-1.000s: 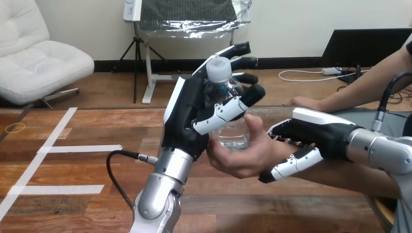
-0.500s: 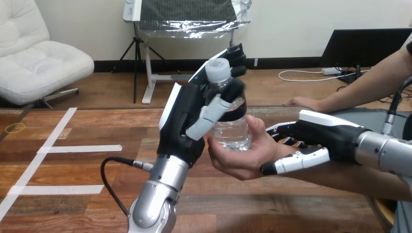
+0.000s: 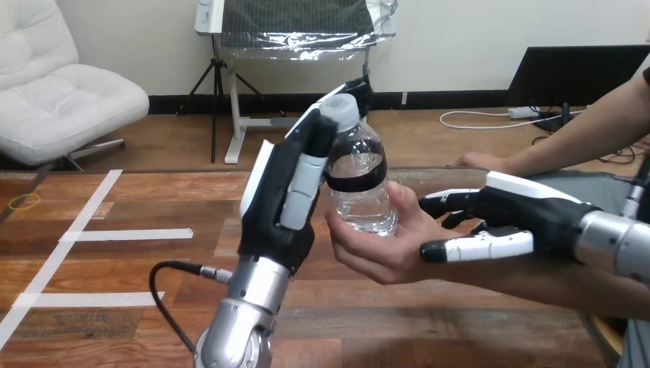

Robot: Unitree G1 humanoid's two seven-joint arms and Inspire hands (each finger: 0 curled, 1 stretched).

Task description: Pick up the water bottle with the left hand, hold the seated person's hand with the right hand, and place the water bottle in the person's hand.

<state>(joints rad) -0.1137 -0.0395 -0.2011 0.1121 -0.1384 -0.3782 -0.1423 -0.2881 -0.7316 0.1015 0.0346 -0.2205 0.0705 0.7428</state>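
Note:
A clear water bottle (image 3: pixel 356 180) with a white cap and a dark label band stands upright in the person's hand (image 3: pixel 383 249), whose fingers curl round its base. My left hand (image 3: pixel 280 207) is raised just left of the bottle, open, with its thumb straight at the bottle's left side and its fingers reaching behind the cap. My right hand (image 3: pixel 529 215) is at the person's wrist, open. Its straight thumb (image 3: pixel 475 247) lies across the front of the wrist, and its relaxed fingers (image 3: pixel 444 203) reach behind it.
The person's other hand (image 3: pixel 483 161) rests on their leg, just beyond the wooden table's far edge. White tape lines (image 3: pixel 123 234) mark the table's left part. The person's forearm crosses the lower right of the view.
My left hand's fingers and thumb have uncurled from the bottle and the hand has shifted left. My right hand has slid right along the person's wrist and its thumb has straightened.

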